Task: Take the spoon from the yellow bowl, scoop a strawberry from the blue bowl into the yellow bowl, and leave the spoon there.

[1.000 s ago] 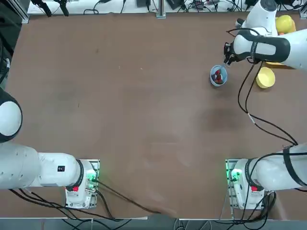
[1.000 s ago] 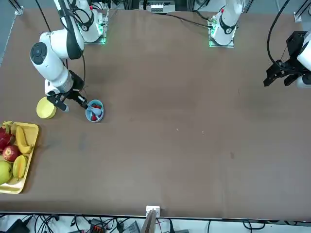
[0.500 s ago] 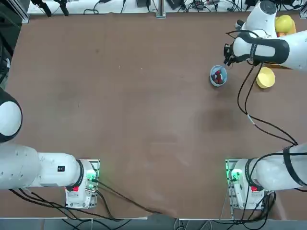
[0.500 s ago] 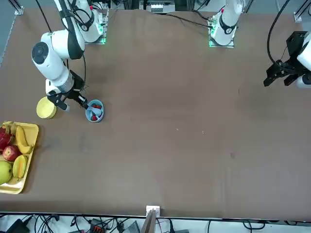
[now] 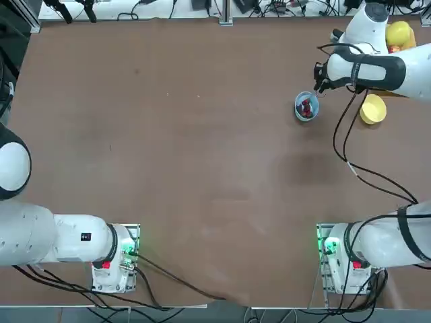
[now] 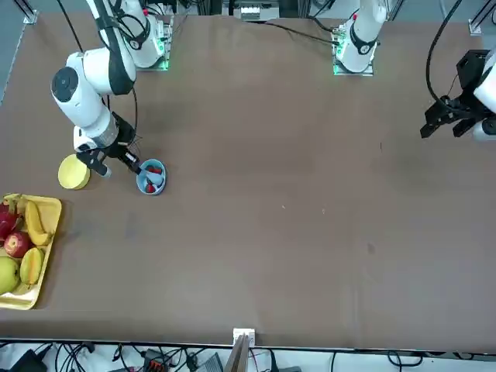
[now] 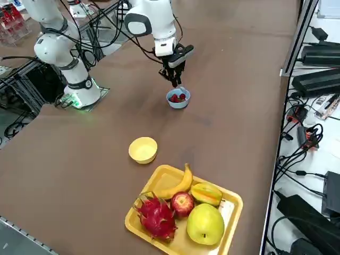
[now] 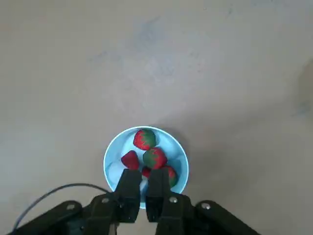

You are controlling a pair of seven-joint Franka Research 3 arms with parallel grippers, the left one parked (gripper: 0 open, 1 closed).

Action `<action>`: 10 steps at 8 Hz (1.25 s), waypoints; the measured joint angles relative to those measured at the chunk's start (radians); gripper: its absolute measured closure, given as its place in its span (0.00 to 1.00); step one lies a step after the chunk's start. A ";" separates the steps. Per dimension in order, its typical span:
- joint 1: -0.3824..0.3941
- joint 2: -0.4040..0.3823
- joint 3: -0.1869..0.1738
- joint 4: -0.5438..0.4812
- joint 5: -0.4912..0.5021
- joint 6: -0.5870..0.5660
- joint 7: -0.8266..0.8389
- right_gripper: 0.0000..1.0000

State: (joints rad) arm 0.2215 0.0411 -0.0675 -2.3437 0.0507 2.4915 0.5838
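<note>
The right pincer (image 8: 139, 188) stays clamped on the spoon (image 6: 154, 180), unmoved, its tip apparently among the strawberries (image 8: 145, 139) in the blue bowl (image 8: 111, 155), so scooping is pending.

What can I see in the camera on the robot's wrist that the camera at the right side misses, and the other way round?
Only the wrist view shows the strawberries one by one and the pale spoon among them. Only the side view shows the empty yellow bowl and the yellow fruit tray with its banana and apple. Both show the blue bowl and the right gripper, shut on the spoon's handle just above the bowl.
</note>
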 joint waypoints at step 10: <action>-0.014 -0.001 0.001 -0.002 0.008 0.044 0.000 0.90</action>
State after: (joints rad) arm 0.2079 0.0405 -0.0663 -2.3457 0.0584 2.5357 0.5838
